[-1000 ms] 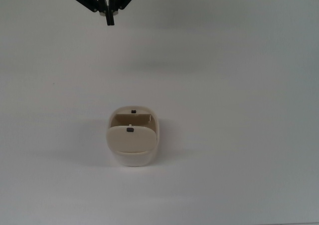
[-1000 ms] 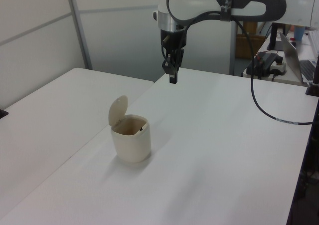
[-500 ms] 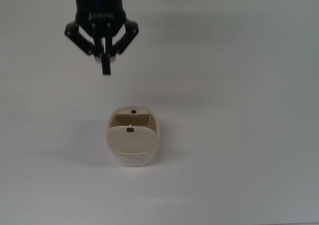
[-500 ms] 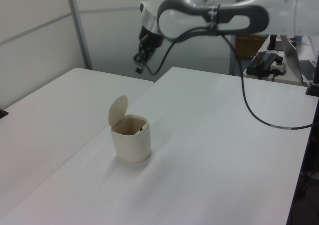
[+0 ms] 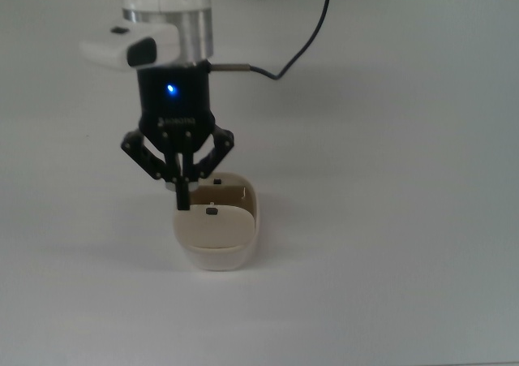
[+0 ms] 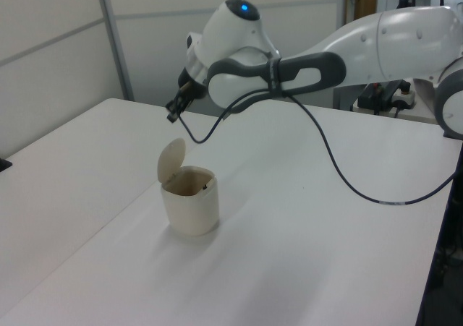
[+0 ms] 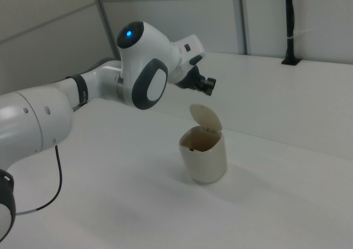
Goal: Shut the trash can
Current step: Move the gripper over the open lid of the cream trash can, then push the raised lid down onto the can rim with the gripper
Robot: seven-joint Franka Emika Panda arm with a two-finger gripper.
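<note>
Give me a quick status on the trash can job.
Gripper shut, above the lid, not touching. Trash can open, lid upright. Nothing in the way.

The trash can (image 5: pixel 217 228) stands on the surface (image 5: pixel 389 179), near the middle of the top view and a little toward seven o'clock. Its lid (image 6: pixel 171 158) stands raised, hinged at the can's six o'clock edge in the top view. The gripper (image 5: pixel 182 202) hangs above the can's eleven o'clock rim, clear of the lid, with the arm (image 5: pixel 168 25) reaching in from twelve o'clock.
</note>
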